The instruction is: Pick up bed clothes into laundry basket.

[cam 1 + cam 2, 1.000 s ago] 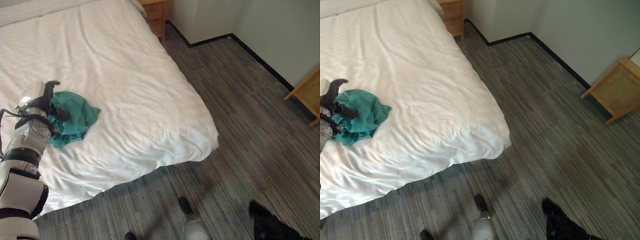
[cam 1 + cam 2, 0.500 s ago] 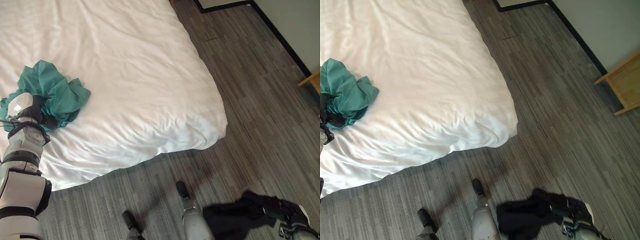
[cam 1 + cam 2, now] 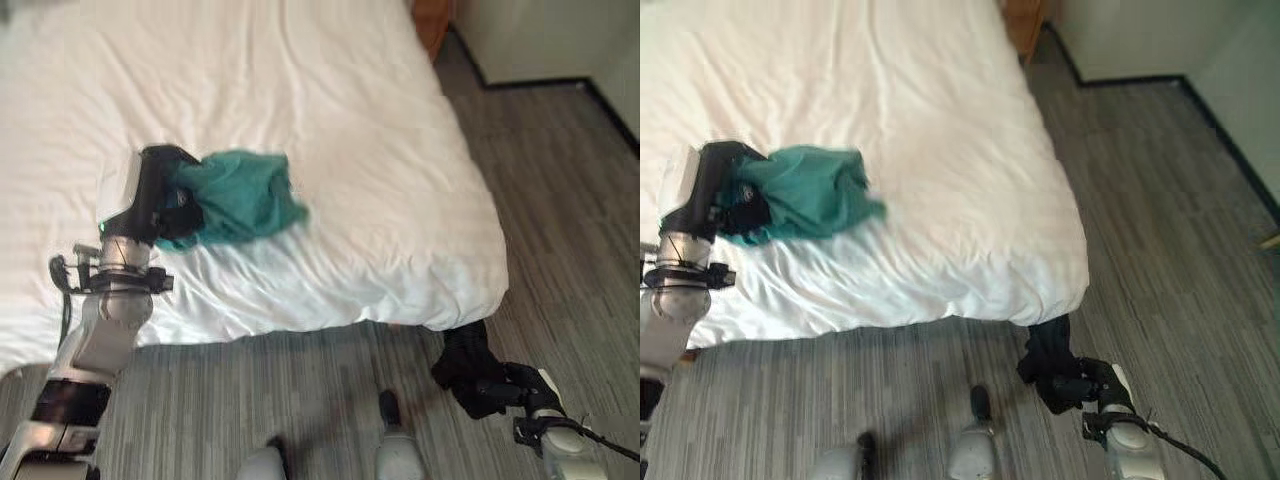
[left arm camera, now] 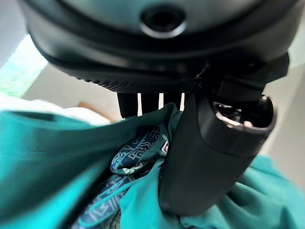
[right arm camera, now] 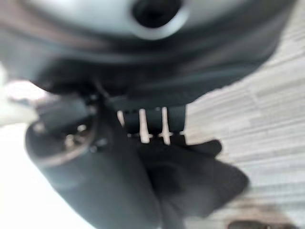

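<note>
Left eye view: wide bed w/ rumpled white duvet (image 3: 330,130) filling upper part, near edge hanging over grey striped carpet floor (image 3: 560,230). Crumpled teal cloth garment (image 3: 240,195) lying on duvet toward near edge, left of middle. Dark left hand (image 3: 165,205) at garment's left end, fingers buried in teal folds. Wooden bedside cabinet (image 3: 432,20) at far right corner of bed, against pale wall w/ black skirting. Lower right, just past bed's near right corner: dark right hand (image 3: 510,385) low over carpet, black cloth garment (image 3: 468,365) bunched in it and touching duvet's hanging edge.

Right eye view: same layout. Teal garment spread right from left hand (image 3: 725,205), resting on duvet, well clear of bed's right edge. Black garment (image 3: 1048,360) hanging beside near right corner of bed, right hand (image 3: 1095,385) clamped at its lower end.

Left wrist view: thumb (image 4: 209,152) and fingers (image 4: 143,102) curled in, teal cloth pinched between; patterned blue-and-white lining visible in folds. Firm hold on teal garment.

Right wrist view: blurred. Thumb (image 5: 100,176) and fingers (image 5: 152,121) closed round black cloth, garment trailing past them over striped carpet.
</note>
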Tool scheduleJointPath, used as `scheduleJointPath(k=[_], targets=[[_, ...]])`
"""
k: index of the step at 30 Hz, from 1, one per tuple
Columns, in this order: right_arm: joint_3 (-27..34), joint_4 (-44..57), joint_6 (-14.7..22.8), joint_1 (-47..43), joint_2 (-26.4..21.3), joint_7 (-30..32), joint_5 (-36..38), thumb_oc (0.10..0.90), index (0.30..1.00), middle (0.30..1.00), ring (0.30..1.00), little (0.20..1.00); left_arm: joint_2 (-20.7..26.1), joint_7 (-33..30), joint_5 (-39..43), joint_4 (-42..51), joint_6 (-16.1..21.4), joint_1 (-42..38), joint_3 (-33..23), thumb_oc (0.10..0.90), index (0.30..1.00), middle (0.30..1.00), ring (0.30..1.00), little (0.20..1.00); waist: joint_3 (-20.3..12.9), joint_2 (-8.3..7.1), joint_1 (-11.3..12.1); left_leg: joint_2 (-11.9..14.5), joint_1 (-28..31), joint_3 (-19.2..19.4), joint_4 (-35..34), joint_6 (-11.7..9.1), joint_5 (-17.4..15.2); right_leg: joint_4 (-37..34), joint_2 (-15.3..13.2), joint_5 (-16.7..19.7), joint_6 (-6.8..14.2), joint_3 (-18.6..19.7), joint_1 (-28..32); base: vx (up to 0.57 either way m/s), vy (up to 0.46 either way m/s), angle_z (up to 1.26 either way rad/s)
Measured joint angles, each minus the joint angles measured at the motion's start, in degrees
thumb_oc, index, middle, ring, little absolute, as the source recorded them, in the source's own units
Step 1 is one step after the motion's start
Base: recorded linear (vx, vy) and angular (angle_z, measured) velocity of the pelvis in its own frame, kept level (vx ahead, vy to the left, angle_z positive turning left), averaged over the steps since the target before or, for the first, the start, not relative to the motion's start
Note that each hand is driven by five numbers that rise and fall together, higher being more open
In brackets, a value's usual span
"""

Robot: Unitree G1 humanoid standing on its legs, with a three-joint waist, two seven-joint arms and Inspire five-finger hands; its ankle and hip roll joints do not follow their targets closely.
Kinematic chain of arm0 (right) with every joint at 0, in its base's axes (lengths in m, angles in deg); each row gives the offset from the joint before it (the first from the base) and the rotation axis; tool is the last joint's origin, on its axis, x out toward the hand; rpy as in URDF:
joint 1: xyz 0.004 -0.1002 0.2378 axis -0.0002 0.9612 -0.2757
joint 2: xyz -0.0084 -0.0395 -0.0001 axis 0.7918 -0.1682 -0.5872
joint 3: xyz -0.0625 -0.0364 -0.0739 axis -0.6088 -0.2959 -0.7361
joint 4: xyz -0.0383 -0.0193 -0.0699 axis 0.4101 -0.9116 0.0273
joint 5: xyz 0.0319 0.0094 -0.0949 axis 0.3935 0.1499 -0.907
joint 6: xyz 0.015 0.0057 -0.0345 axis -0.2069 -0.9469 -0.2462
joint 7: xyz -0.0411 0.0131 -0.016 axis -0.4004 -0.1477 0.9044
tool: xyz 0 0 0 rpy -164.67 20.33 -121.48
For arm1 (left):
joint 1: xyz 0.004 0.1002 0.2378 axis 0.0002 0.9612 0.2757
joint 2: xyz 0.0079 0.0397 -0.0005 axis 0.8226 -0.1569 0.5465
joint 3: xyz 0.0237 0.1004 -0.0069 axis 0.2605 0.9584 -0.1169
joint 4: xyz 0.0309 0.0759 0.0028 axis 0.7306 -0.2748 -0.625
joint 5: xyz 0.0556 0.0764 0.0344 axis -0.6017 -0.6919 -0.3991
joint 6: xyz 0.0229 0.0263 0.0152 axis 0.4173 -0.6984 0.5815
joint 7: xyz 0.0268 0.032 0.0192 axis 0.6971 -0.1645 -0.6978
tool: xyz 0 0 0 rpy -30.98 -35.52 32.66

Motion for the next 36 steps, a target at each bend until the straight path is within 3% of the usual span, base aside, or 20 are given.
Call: scheduleJointPath(k=[1,2,5,6,8,9,11,13,16,18,20,22,24,27,29,31,32,33,35,36], targets=[[0.12,-0.39,-0.16,0.28,1.24,-0.29,-0.53,0.400,0.300,0.300,0.300,0.300,0.26,-0.44,0.08,0.78,-0.03,-0.28,-1.19,0.400,0.300,0.300,0.300,0.300,-0.91,-1.00,-0.19,-0.66,0.68,0.28,-2.52,1.68,-0.76,0.67,-0.74,-0.10,0.56,0.66,0.05,-0.40,0.176,-0.31],[1.45,0.21,-1.32,2.85,4.45,-0.37,-1.48,0.400,0.300,0.300,0.300,0.300,-0.75,-0.95,0.17,1.04,-0.24,-1.01,-2.13,0.400,0.300,0.300,0.300,0.300,-2.30,-5.15,-1.24,-3.57,1.78,1.91,-3.32,3.27,1.10,0.64,-3.24,1.96,1.55,1.51,-0.77,-0.61,0.209,-0.29],[0.57,5.64,-2.53,10.36,5.87,-1.06,-3.22,0.400,0.300,0.300,0.300,0.300,-1.76,-2.24,0.63,0.78,-0.26,-0.21,-2.46,0.400,0.300,0.300,0.300,0.300,-3.91,-7.20,-0.77,-5.53,2.76,5.41,-6.77,6.10,3.10,0.11,-5.14,12.10,2.14,-2.42,-3.77,-0.64,0.120,-0.58],[0.61,6.99,-2.57,12.55,6.14,-1.04,-3.80,0.400,0.300,0.300,0.300,0.300,-2.32,-2.12,0.63,0.58,-0.26,-0.05,-2.21,0.400,0.300,0.300,0.300,0.300,-4.01,-7.79,-1.03,-6.64,2.76,7.09,-6.39,7.18,4.23,-1.11,-5.42,16.53,-0.44,-3.37,-4.22,-0.67,0.020,-0.65],[-0.98,7.57,-2.82,14.57,6.01,-1.17,-4.78,0.400,0.300,0.300,0.300,0.300,-3.53,-2.14,1.41,-0.21,-0.14,1.27,-1.99,0.400,0.300,0.300,0.300,0.300,-4.25,-6.90,-0.29,-6.01,3.16,10.86,-7.98,9.44,5.22,-0.03,-4.31,16.28,-0.04,-7.45,-5.38,-0.66,-0.029,-0.81],[-1.53,8.45,-3.19,14.90,5.96,-1.39,-5.27,0.400,0.300,0.300,0.300,0.300,-5.27,-2.01,2.58,-0.98,-0.15,1.55,-1.83,0.400,0.300,0.300,0.300,0.300,-4.04,-6.03,0.76,-5.50,3.72,13.42,-9.94,10.03,6.74,2.88,-3.14,12.35,1.96,-10.36,-6.05,-0.60,-0.042,-0.95],[-2.17,12.10,-3.13,14.36,5.79,-1.67,-5.94,0.400,0.300,0.300,0.300,0.300,-8.29,-0.64,4.64,-1.05,-0.25,4.29,-1.70,0.400,0.300,0.300,0.300,0.300,-2.72,-3.44,1.57,-5.22,6.66,17.29,-16.04,10.10,10.58,10.61,-1.79,5.67,-1.72,-14.56,-6.66,-0.56,-0.071,-1.03],[-2.41,16.36,-2.98,14.33,5.64,-1.76,-6.34,0.400,0.300,0.300,0.300,0.300,-11.99,2.04,4.67,-1.18,-0.28,6.91,-0.19,0.400,0.300,0.300,0.300,0.300,-1.88,-0.67,2.55,-4.17,6.70,20.55,-17.85,10.91,12.35,17.59,-2.05,-0.81,-1.50,-14.37,-5.95,-0.47,-0.147,-0.86],[-4.84,20.07,-2.85,12.96,5.69,-2.16,-7.32,0.400,0.300,0.300,0.300,0.300,-16.82,4.81,4.53,-1.94,-0.33,10.93,4.58,0.400,0.300,0.300,0.300,0.300,-1.83,1.13,6.11,-1.89,7.02,26.48,-20.50,10.19,14.38,22.02,-4.82,-4.85,0.47,-14.49,-2.67,-0.39,-0.236,-1.09],[-6.74,22.54,-2.63,12.14,5.96,-2.32,-7.78,0.400,0.300,0.300,0.300,0.300,-17.54,7.01,4.50,-2.66,-0.43,13.94,9.76,0.400,0.300,0.300,0.300,0.300,-2.19,0.17,8.32,0.38,6.91,29.92,-21.62,8.00,16.12,18.53,-8.42,-5.10,0.90,-17.32,2.48,-0.29,-0.301,-1.08],[-7.85,25.01,-2.22,11.30,6.65,-2.04,-7.73,0.400,0.300,0.300,0.300,0.300,-16.91,8.27,4.51,-6.16,-0.85,15.92,13.48,0.400,0.300,0.300,0.300,0.300,-3.49,-2.27,9.55,2.07,7.15,33.45,-22.08,5.10,18.15,9.58,-10.03,-1.25,-0.51,-19.41,6.35,-0.38,-0.530,-1.17],[-9.70,25.48,-1.12,6.89,6.15,-1.94,-7.69,0.400,0.300,0.300,0.300,0.300,-17.97,9.43,4.52,-12.09,-1.82,16.36,15.09,0.400,0.300,0.300,0.300,0.300,-3.96,-1.94,10.23,6.74,6.75,34.74,-21.29,4.10,19.49,4.65,-5.02,-3.47,-3.14,-24.93,5.30,-0.21,-0.561,-1.54],[-11.32,25.38,-1.13,2.84,4.88,-0.79,-7.71,0.400,0.300,0.300,0.300,0.300,-20.54,10.33,4.57,-16.40,-3.18,16.33,16.04,0.400,0.300,0.300,0.300,0.300,-4.59,-0.85,9.08,10.98,5.92,35.94,-18.30,2.47,20.32,5.16,-1.64,-4.32,-6.24,-25.33,1.83,-0.02,-0.524,-1.41],[-12.36,25.20,-1.12,2.11,3.01,-0.31,-7.70,0.400,0.300,0.300,0.300,0.300,-23.20,10.74,4.65,-17.15,-3.67,16.74,16.34,0.400,0.300,0.300,0.300,0.300,-6.02,0.45,9.11,14.85,8.40,39.48,-19.56,-1.52,22.94,7.39,0.11,-6.80,-9.27,-29.74,-2.27,0.04,-0.442,-1.46],[-14.99,25.20,-1.32,2.25,2.64,-0.29,-7.60,0.400,0.300,0.300,0.300,0.300,-22.54,10.10,5.06,-17.31,-3.73,16.61,15.97,0.400,0.300,0.300,0.300,0.300,-7.76,1.23,9.05,17.55,10.19,41.91,-17.67,-2.26,23.68,8.03,3.98,-6.87,-10.90,-26.42,-4.16,0.15,-0.449,-1.56],[-17.27,25.25,-1.38,2.38,2.39,-0.74,-7.44,0.400,0.300,0.300,0.300,0.300,-21.26,8.74,5.78,-17.54,-3.88,15.05,15.41,0.400,0.300,0.300,0.300,0.300,-7.18,0.54,9.94,20.96,9.08,37.07,-6.86,0.15,24.46,9.02,6.50,-5.84,-13.30,-22.54,-4.43,0.03,-0.671,-1.63],[-18.99,24.72,-1.88,2.06,1.90,-1.09,-7.27,0.400,0.300,0.300,0.300,0.300,-21.03,7.06,5.85,-17.85,-3.92,14.38,14.69,0.400,0.300,0.300,0.300,0.300,-6.37,-0.96,11.52,20.20,6.92,26.47,0.96,1.03,29.64,9.98,6.33,-4.92,-15.63,-21.58,-4.23,-0.05,-0.583,-1.61],[-19.76,25.57,-1.73,3.10,1.48,-1.07,-6.48,0.400,0.300,0.300,0.300,0.300,-20.80,6.16,5.94,-17.74,-3.59,14.08,14.44,0.400,0.300,0.300,0.300,0.300,-6.60,-3.33,10.73,18.09,2.95,18.81,11.72,0.08,35.22,8.31,4.98,-5.90,-16.72,-20.58,-2.92,-0.01,-0.452,-1.28],[-19.63,27.76,-1.77,2.75,-0.70,-0.94,-5.10,0.400,0.300,0.300,0.300,0.300,-20.80,4.78,6.79,-17.66,-3.23,11.48,13.69,0.400,0.300,0.300,0.300,0.300,-5.28,-5.49,9.77,13.12,-5.46,8.74,31.05,-1.83,34.26,4.77,4.14,-5.02,-16.22,-16.88,-0.76,0.08,-0.288,-0.85],[-19.84,27.88,-1.82,1.16,-0.72,-0.90,-5.04,0.400,0.300,0.300,0.300,0.300,-20.62,4.06,6.81,-17.48,-3.12,10.54,12.73,0.400,0.300,0.300,0.300,0.300,-4.61,-6.42,10.20,8.62,-8.05,5.39,37.35,-0.61,32.98,3.57,3.75,-3.78,-17.44,-14.36,-0.43,0.16,-0.204,-1.12]])
